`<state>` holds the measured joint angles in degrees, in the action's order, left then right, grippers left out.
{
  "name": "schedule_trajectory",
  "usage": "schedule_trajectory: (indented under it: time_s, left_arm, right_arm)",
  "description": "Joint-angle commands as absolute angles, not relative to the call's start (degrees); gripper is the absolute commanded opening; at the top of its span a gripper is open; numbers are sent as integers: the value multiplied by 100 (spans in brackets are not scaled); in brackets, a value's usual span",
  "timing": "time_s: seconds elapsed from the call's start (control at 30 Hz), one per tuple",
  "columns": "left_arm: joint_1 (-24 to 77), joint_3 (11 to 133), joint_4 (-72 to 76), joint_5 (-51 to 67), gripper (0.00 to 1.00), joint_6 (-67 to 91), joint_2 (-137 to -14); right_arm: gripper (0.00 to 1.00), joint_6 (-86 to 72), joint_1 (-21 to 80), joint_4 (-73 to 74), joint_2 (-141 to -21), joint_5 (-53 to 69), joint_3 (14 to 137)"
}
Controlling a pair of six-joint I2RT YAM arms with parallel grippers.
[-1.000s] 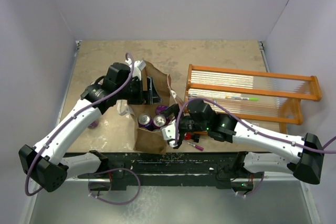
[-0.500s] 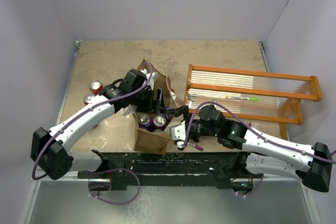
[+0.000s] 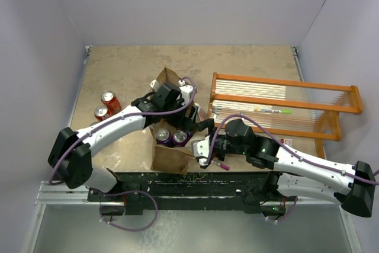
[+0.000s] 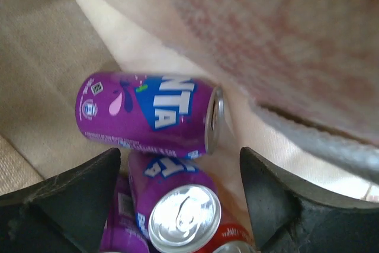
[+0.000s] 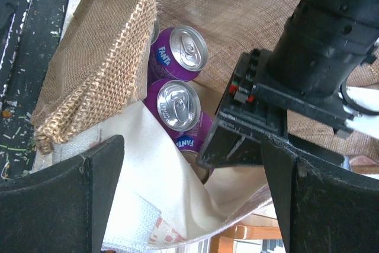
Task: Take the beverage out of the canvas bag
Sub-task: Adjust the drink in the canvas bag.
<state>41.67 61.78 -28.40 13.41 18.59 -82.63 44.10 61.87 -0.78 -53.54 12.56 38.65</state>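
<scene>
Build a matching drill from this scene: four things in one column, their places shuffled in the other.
1 purple cans
2 red cans
3 orange rack
4 pink marker

A filling the table's right side
B on the table, left of the canvas bag
C inside the bag
D near edge, just right of the bag

Pairs: 1-C, 2-B, 3-A, 4-D

Orange rack (image 3: 284, 108) stands on the tan table (image 3: 249, 60). Green-tipped pen (image 3: 273, 111) lies across the rack's slats. Pink-capped marker (image 3: 222, 165) lies on the table off the rack's near-left corner, not touching it.
</scene>
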Motion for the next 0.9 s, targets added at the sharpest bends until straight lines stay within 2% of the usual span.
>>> schedule_trajectory:
  time_s: [0.0,0.47,0.63,0.87]
  left_arm:
    - [4328,6331,-2276,884,85,1855,-8580]
    - [4543,6146,-2600,-237,87,1645,-8813]
    - [4544,6397,-3323,-1523,72,2116,-8862]
    - [4488,6307,-3439,-2228,68,2519,-8531]
  right_arm:
    - [99,4367,6203,260,-5419,1129,3917]
    - [99,4434,6202,369,-5518,1174,3988]
    - [99,4417,6198,343,-5529,1169,3995]
    - [99,4440,6204,322,-5571,1193,3976]
